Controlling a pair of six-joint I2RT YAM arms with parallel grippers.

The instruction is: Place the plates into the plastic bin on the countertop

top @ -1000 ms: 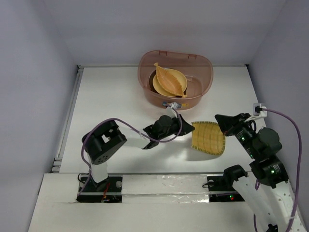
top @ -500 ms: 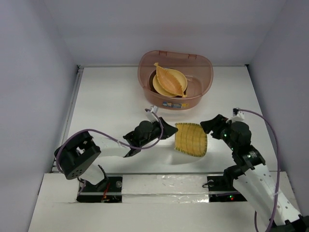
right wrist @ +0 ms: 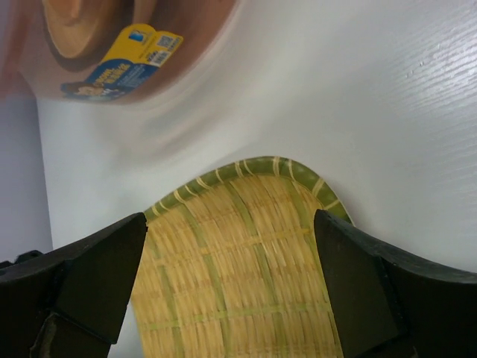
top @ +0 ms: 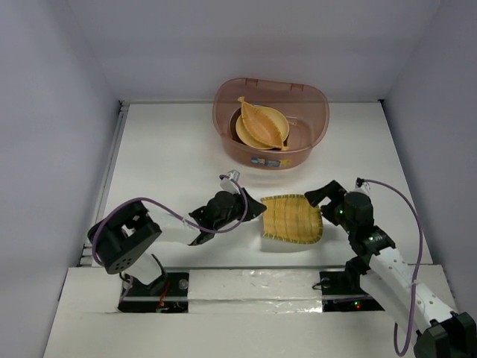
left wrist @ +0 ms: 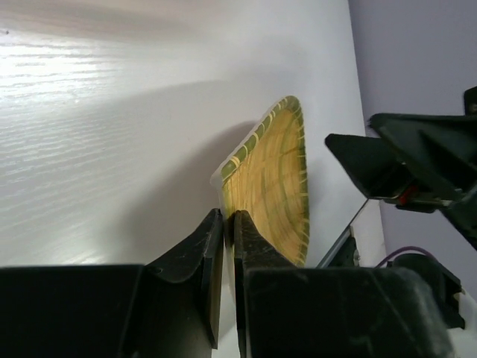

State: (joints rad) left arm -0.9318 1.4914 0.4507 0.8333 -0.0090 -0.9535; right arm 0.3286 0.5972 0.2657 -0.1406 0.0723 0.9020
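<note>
The yellow woven rectangular plate lies low over the white countertop, in front of the plastic bin. My left gripper is shut on the plate's left rim; in the left wrist view its fingers pinch the thin edge of the plate. My right gripper is open over the plate's right end, and the weave shows between its spread jaws. Inside the bin an orange leaf-shaped plate rests on a round yellow one.
Pale walls border the countertop on three sides. The bin stands at the back centre, its yellow sticker facing me. A white rail runs along the left edge. Purple cables loop off both arms.
My right gripper has opened and let go of the woven plate. My left gripper has drawn the plate left and toward me, and it has dropped from tilted to nearly flat.
</note>
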